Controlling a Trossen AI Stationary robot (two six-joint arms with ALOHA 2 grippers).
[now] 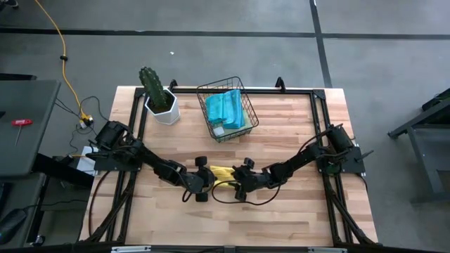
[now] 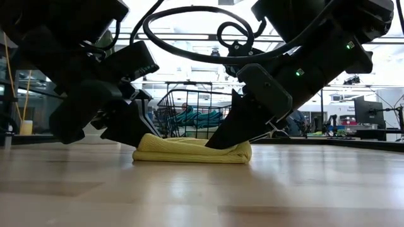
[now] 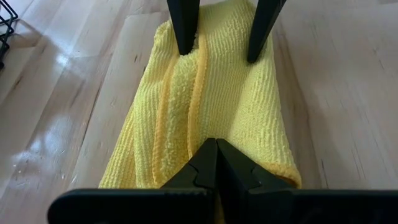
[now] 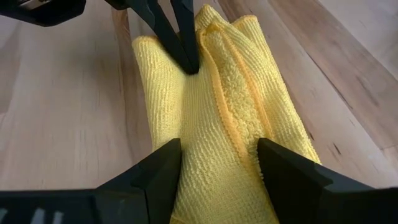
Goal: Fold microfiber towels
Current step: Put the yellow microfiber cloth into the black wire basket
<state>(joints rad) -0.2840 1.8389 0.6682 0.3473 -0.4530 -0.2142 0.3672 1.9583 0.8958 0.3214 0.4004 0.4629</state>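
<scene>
While the yellow towel [image 2: 192,151] lies folded on the table [image 1: 295,140] in front of the wire basket [image 1: 226,109], the left gripper [image 3: 216,163], fingers closed together, pins one end; the right gripper [image 4: 219,163], jaws half open, presses the opposite end, apparently flattening the fold.

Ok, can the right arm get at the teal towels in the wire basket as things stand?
Probably yes, once it lets go. The right pincer stands open, pressing on the yellow towel opposite the shut left pincer. The wire basket with teal towels is open-topped, and nothing stands between.
</scene>
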